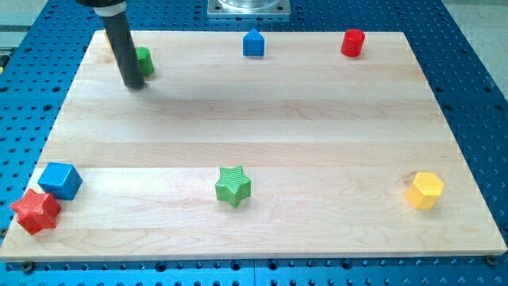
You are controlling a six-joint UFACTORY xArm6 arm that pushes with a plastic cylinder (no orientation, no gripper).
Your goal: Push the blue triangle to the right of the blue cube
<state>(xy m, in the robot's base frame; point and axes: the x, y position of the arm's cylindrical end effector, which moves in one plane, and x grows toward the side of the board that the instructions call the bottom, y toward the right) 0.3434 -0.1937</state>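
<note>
The blue triangle (pixel 253 43) sits near the board's top edge, a little left of centre. The blue cube (pixel 61 180) lies at the lower left, touching or almost touching a red star (pixel 36 211). My tip (pixel 134 83) is at the upper left of the board, right beside a green block (pixel 144 60) that the rod partly hides. The tip is far to the left of the blue triangle and well above the blue cube.
A red cylinder (pixel 352 43) stands at the top right. A green star (pixel 232 186) lies at the bottom centre. A yellow hexagonal block (pixel 425 190) lies at the lower right. The wooden board (pixel 262 119) rests on a blue perforated table.
</note>
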